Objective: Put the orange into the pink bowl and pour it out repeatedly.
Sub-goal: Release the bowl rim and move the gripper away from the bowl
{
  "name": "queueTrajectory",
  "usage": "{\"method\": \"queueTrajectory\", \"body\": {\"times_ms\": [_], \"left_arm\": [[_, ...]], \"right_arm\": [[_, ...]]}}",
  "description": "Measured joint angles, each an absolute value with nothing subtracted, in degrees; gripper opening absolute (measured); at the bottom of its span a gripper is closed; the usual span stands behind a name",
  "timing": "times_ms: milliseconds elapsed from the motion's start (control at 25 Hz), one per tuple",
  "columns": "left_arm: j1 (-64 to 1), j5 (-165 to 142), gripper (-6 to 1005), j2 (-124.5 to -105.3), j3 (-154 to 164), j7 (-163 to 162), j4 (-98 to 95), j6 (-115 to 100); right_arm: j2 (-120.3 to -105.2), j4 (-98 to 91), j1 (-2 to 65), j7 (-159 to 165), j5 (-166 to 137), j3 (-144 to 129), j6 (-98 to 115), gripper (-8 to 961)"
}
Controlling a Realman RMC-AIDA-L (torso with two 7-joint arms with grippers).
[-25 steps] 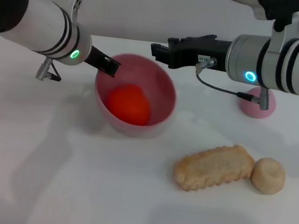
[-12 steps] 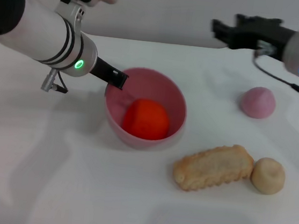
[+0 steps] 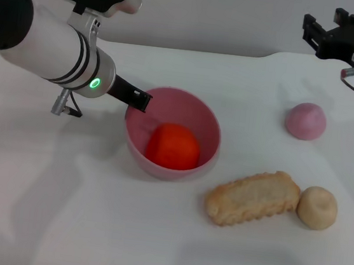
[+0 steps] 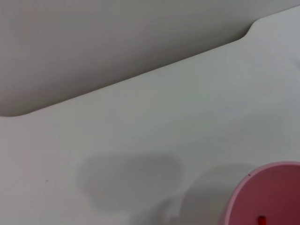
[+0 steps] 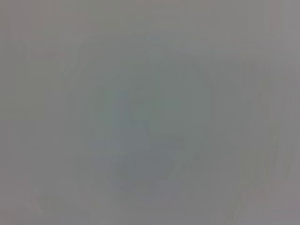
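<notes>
Gripping the far-left rim of the pink bowl [image 3: 199, 116], my left gripper [image 3: 141, 99] is clamped on its wall, and the orange [image 3: 173, 146] sits inside the bowl on the white table [image 3: 91, 212]. My right gripper [image 3: 316, 34] hangs raised at the far right, well apart from the bowl; its claw is part open. Beside the bowl lie a bread-shaped toy [image 3: 252, 198], a beige ball [image 3: 317, 207] touching it, and a pink-mauve ball [image 3: 305, 121] farther back.
</notes>
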State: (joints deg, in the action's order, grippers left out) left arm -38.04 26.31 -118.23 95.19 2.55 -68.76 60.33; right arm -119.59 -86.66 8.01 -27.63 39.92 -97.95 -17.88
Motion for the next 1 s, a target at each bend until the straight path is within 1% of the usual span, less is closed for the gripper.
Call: {"method": "queueTrajectory", "body": {"times_ms": [840, 1000], "left_arm": [[-37.3, 26.6, 42, -118.37, 95.9, 2.6, -66.1, 57.0], [-36.9, 26.7, 76, -118.37, 97.6, 2.6, -64.7, 54.6]], "right_arm": [[-119.25, -85.1, 9.1, -27.7, 39.6, -98.9, -17.1, 557], [-119.25, -83.6, 9.3, -27.7, 39.5, -99.0, -16.3, 559]]}}
